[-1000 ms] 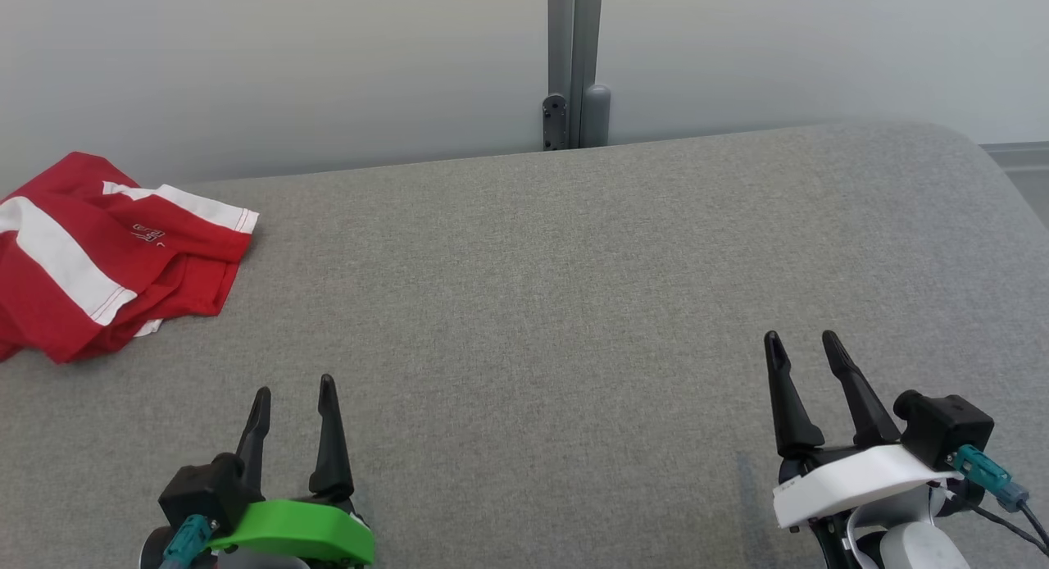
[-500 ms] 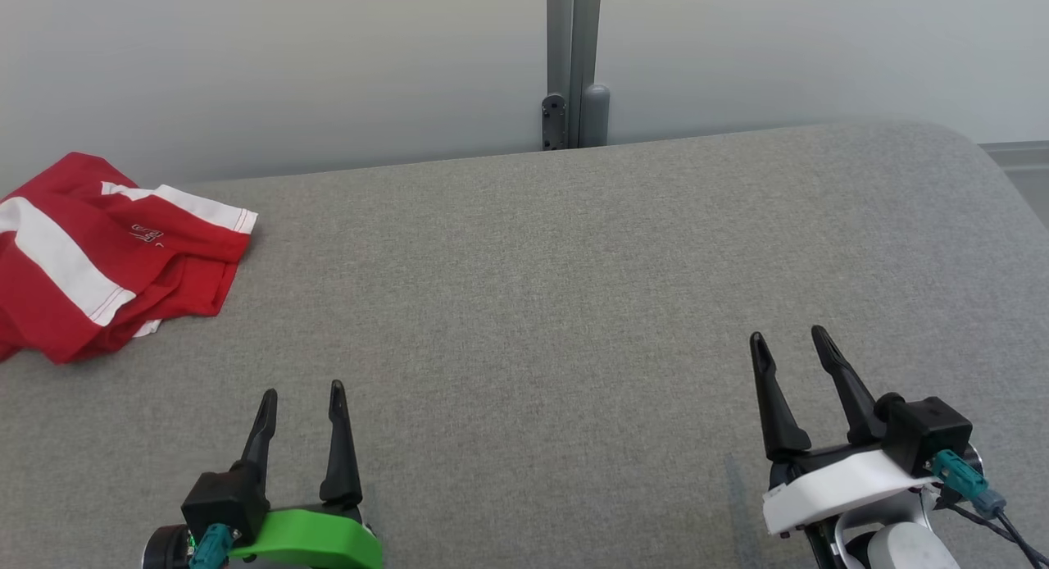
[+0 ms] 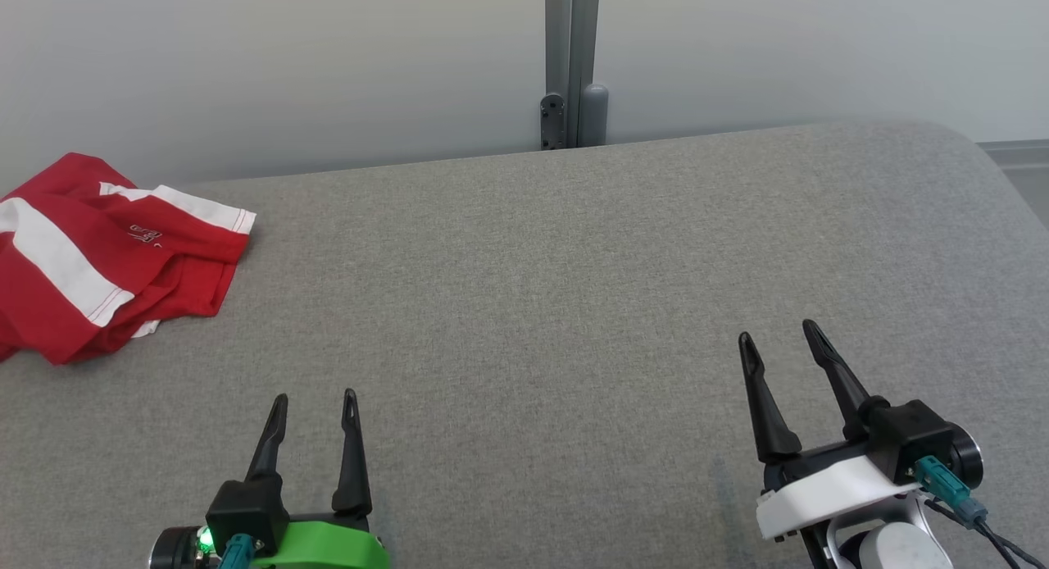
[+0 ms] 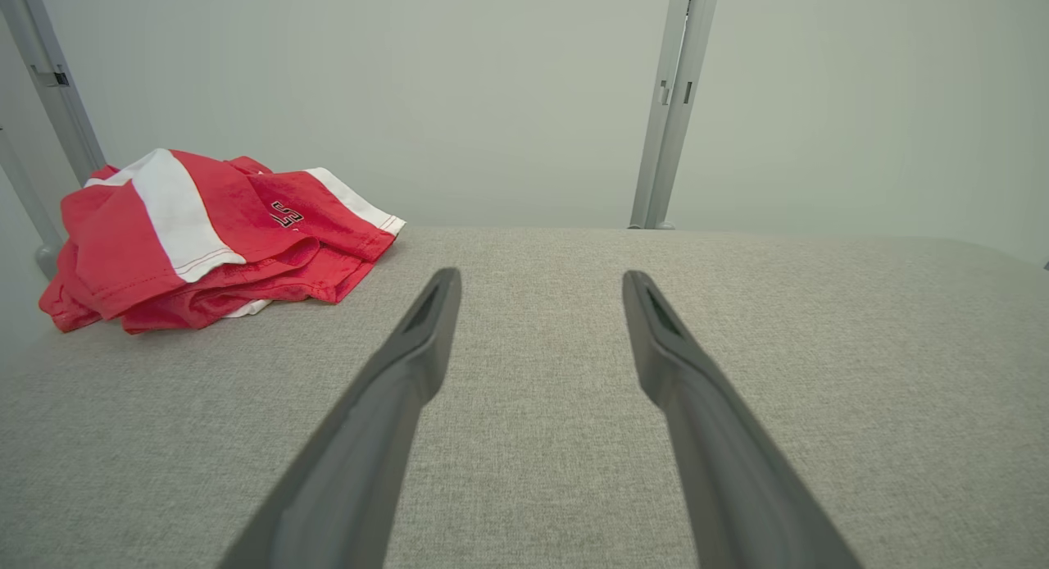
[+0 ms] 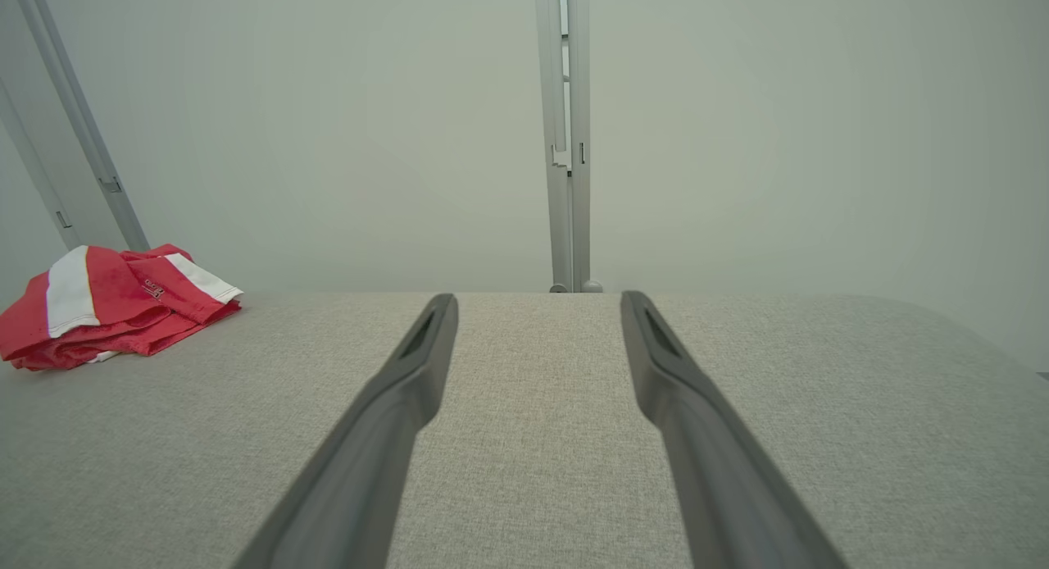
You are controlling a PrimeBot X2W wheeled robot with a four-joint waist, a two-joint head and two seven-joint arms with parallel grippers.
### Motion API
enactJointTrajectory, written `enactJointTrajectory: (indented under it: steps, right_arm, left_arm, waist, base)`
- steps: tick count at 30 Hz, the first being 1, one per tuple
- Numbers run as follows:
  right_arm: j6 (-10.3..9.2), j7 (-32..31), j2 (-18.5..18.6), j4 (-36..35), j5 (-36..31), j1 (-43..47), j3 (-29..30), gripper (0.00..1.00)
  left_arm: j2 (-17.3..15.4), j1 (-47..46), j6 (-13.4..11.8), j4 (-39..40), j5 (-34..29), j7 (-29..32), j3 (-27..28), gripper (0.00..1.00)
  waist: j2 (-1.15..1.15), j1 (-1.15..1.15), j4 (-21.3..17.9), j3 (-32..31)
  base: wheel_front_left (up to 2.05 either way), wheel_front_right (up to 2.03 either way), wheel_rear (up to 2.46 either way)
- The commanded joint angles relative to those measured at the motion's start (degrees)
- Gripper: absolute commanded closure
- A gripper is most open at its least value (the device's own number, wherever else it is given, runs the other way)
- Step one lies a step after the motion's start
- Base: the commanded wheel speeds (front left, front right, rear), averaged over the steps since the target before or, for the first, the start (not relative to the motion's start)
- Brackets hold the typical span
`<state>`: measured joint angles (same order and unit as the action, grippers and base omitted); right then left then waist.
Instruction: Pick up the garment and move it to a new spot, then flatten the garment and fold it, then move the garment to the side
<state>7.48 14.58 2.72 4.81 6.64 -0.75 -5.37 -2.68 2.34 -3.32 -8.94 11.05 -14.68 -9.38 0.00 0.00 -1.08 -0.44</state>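
While the left gripper (image 3: 315,395) and right gripper (image 3: 777,330) hang wide open and empty over the near edge of the grey fabric surface (image 3: 524,307), the red shorts (image 3: 98,257) lie crumpled at its far left corner. I'd guess they are light, soft and floppy, best pinched at a hem. They are red with broad white stripes and a small printed mark.
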Motion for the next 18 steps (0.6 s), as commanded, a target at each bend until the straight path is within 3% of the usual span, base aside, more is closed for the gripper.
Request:
enactJointTrajectory:
  steps: [1, 18]
  right_arm:
    - [0.02, 0.4, 0.3, -0.4, -1.2, 0.2, -0.2, 0.00]
    - [0.02, 0.7, 0.3, 0.1, -1.7, 0.0, -0.3, 0.00]
  left_arm:
    - [-0.4, 0.5, -0.5, 0.0, -1.1, -0.4, -0.2, 0.00]
    - [-0.4, 0.0, -0.5, -0.7, -1.3, -0.5, -0.4, 0.00]
  waist:
    - [0.00, 0.00, 0.0, 0.0]
    - [0.00, 0.00, -0.1, 0.2]
  base:
    - [0.00, 0.00, 0.00]
    - [0.00, 0.00, 0.00]
